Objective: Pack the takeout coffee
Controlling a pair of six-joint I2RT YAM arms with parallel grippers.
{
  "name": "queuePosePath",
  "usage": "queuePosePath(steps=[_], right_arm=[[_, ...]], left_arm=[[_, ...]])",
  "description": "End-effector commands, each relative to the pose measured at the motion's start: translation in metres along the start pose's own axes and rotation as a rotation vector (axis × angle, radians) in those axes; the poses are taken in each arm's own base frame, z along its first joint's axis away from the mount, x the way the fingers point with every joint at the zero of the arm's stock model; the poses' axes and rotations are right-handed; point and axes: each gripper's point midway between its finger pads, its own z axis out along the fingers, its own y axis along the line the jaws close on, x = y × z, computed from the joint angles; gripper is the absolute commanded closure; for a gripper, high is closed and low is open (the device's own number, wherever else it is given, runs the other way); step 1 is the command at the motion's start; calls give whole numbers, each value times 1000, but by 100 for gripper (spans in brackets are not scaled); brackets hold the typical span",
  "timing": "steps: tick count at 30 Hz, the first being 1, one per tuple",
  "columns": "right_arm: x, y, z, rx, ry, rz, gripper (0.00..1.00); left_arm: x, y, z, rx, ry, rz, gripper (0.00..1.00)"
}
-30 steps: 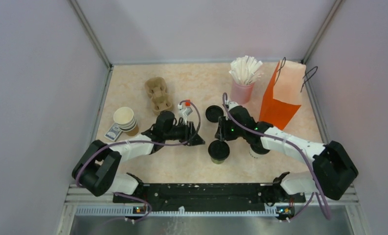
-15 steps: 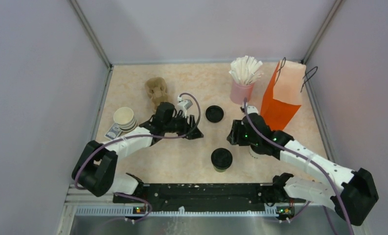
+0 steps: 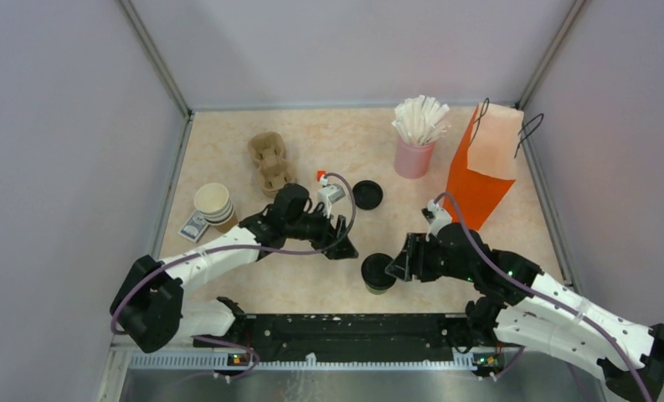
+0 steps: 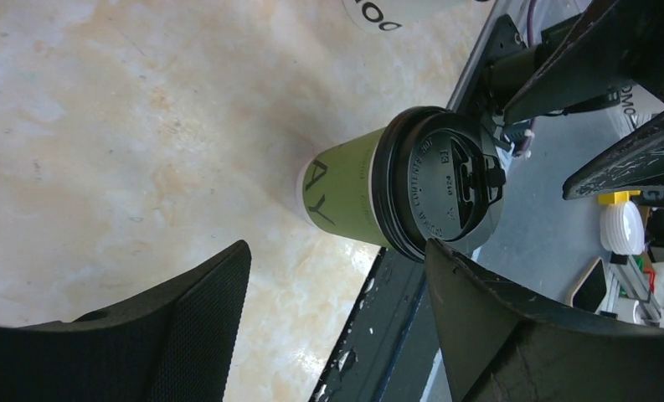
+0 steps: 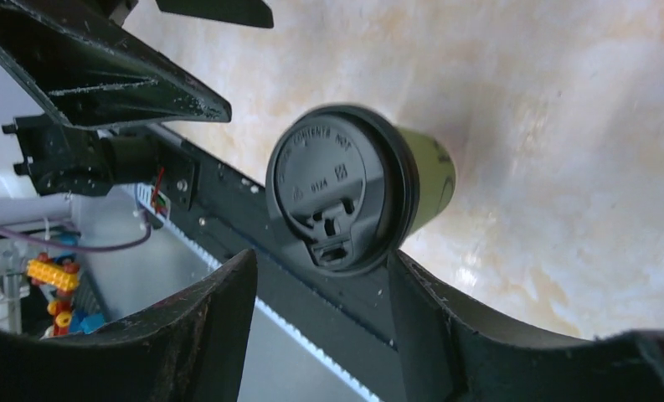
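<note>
The takeout coffee, an olive-green paper cup with a black lid, stands upright near the table's front edge. My left gripper hovers just up and left of it. In the left wrist view that gripper is open, with the cup ahead of its jaws and not between them. My right gripper sits close at the cup's right side. Its wrist view shows it open too, the lid just beyond the fingertips. The orange bag stands open at the back right.
A loose black lid lies behind the cup. A pink cup of white straws stands left of the bag. A brown cup carrier, a stack of lidless cups and a small card sit at the left. The black front rail runs close in front of the cup.
Both grippers have opened wider. The right arm rose and moved to the cup's right side. The left gripper rose slightly, staying at the cup's upper left.
</note>
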Motion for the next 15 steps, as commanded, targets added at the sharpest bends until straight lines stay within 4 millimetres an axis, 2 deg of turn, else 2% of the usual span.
queuePosePath(steps=[1,3,7,10,15], right_arm=[[22,-1,-17,-15,62,79,42],[30,-7,-16,-9,79,100,41],[43,6,-4,-139,98,182,40],[42,0,2,-129,66,225,35],[39,-4,15,-126,27,259,34]], left_arm=[[2,-10,12,33,16,43,18],[2,-13,17,47,10,41,18],[2,-17,24,60,5,37,17],[3,-16,28,46,12,34,18],[8,-9,32,18,19,11,19]])
